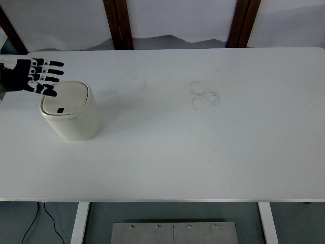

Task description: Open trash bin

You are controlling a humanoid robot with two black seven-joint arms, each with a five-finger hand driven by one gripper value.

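1. Reaching in from the left edge, my black left hand with white joint markings hangs over the far left part of the white rectangular table.
2. Its fingers are stretched out flat and slightly spread, pointing to the right, and they grasp nothing.
3. My lowest fingertip overlaps the far left edge of the bin's lid in this view; I cannot tell whether it touches.
4. My task object, a small cream plastic trash bin with rounded corners, stands upright on the left part of the table, just below and to the right of my hand.
5. Its pale flat lid is down, with a small dark mark near its front edge.
6. Faint grey ring-shaped smudges mark the tabletop right of centre, well apart from the bin.
7. Three dark brown wooden posts rise behind the far table edge.
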